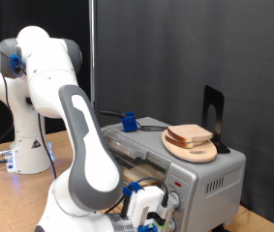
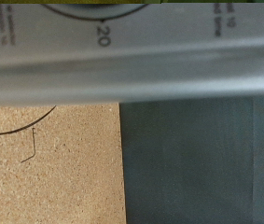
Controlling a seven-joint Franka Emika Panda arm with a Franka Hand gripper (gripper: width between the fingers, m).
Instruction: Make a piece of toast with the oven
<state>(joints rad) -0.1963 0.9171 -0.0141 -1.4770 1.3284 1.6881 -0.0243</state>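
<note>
End effector low at the exterior view's bottom edge, partly cut off, against the front of the oven; whether released or clenched cannot be told. Wrist view: blurred grey oven panel with dial numeral, fingers unseen. Farther back, two pieces of toast lie on a round board atop the oven.

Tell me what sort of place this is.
Probably a robot lab bench, not a kitchen: a black curtain as backdrop, a bare wood table, the oven with the toast on a board on top. The gripper is at the oven's front.
</note>
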